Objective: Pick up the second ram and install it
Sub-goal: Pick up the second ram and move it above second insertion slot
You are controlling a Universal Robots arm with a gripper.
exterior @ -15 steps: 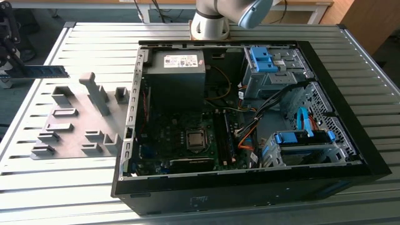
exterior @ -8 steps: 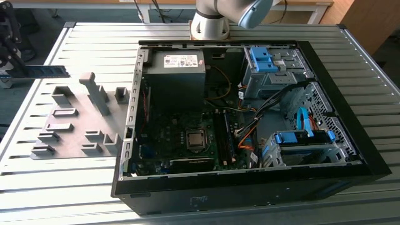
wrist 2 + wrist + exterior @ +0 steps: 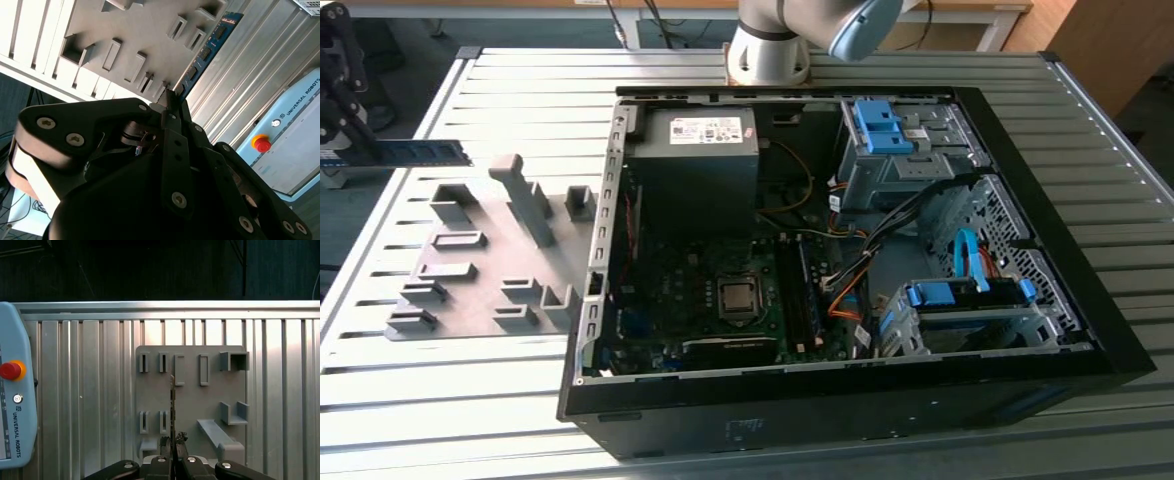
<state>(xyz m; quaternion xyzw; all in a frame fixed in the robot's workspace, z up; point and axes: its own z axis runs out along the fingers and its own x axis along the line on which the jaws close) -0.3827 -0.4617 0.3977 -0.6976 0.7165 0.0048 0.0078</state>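
Slatted metal tabletop (image 3: pixel 494 400) carries an open computer case (image 3: pixel 854 420) and, to the exterior view's left of it, a grey holder plate (image 3: pixel 480 290). The gripper (image 3: pixel 173 442) is clamped around the middle of the second ram (image 3: pixel 424 152), which hangs in the air above the plate, well apart from the motherboard (image 3: pixel 680 290). In the first wrist view the board shows edge-on between the 2 jaws. To my eye, the carry goes best with a firm, square grip, so the free ends neither droop nor twist and stay clear of the case wall.
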